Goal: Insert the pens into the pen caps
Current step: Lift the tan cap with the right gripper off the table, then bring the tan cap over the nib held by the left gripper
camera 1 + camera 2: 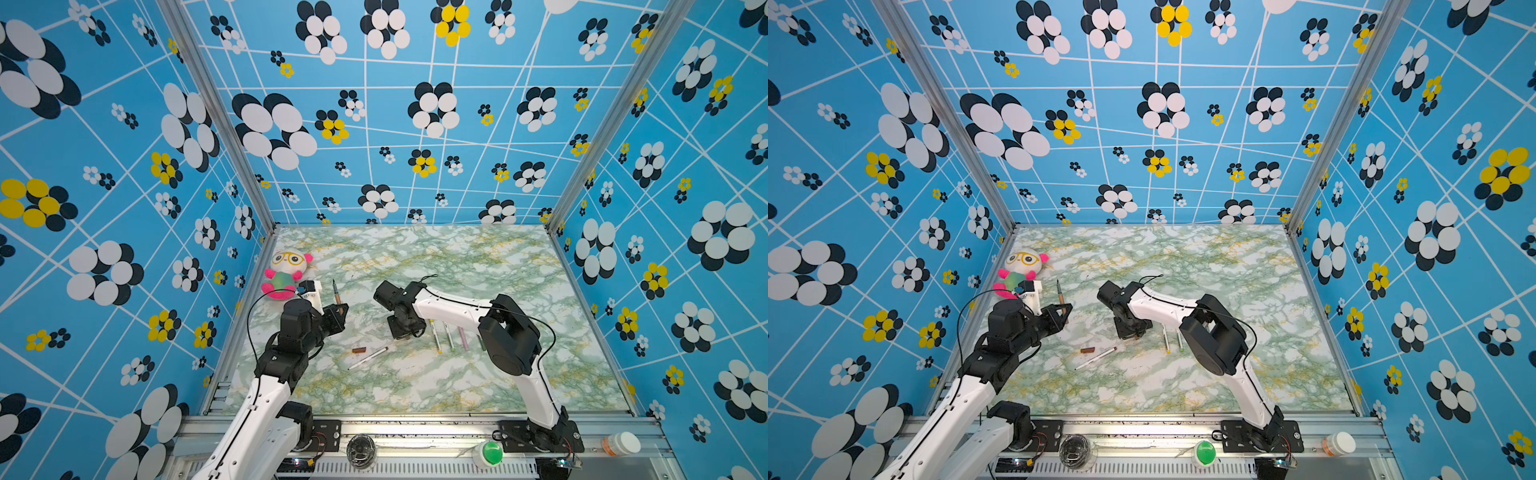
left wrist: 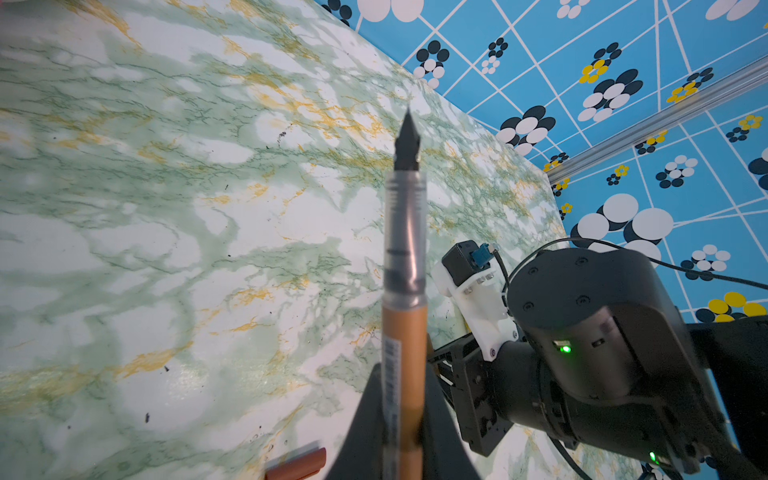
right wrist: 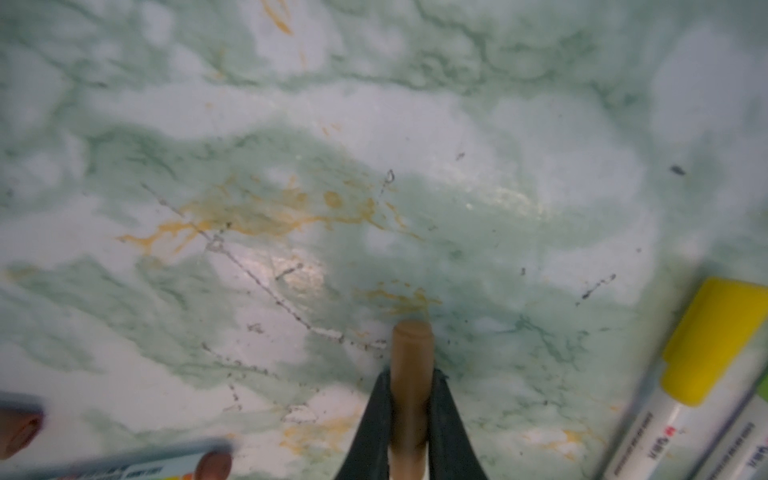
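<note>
Near desk point(image 1: 478, 386) left edge, your left gripper point(image 1: 341, 310) clenches tan pen point(image 2: 405, 332), nib point(image 2: 407, 141) bare. Mid-desk, right gripper point(image 3: 410, 388) pinches tan cap point(image 3: 411, 345), low over surface. Step: capping. Next, you lift cap, align with nib, push.

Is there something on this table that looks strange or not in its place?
Yes. A plush toy sits at the far left side of the table, unrelated to the task. Thin dark scribble lines also mark the surface, seen in the right wrist view.
</note>
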Motion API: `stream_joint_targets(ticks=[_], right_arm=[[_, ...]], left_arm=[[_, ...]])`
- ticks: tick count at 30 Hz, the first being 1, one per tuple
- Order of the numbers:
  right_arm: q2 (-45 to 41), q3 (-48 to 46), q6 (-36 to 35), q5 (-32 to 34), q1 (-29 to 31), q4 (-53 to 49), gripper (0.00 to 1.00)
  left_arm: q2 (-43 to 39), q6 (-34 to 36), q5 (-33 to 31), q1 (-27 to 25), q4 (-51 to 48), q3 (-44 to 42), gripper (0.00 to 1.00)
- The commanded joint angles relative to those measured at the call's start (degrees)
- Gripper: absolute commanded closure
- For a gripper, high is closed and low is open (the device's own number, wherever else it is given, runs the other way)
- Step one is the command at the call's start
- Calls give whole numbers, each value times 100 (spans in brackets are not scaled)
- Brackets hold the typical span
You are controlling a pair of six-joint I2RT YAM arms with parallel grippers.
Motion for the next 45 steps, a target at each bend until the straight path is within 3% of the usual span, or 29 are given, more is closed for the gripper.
stream_joint_targets(ticks=[1,11,22,29,45], right_arm=[[242,-185,-46,57,-47,-77,89],[-1256,-799,382,-1227,-635,936,98],[-2692,-1310,1624,-2164,-1361,2782,100],[-2822,-1449,2283,-2528,-1393,3952,100],[-2585,-1475,2784,-3060,-1336,4481,100]], left_arm=[[-69,6,97,52,54,-8,100],[200,153,457,-41,109,124,100],[854,770,882,-1087,307,588,100],[1255,866,1135,-1596,524,796,100],[1343,866,906,-1824,624,892,100]])
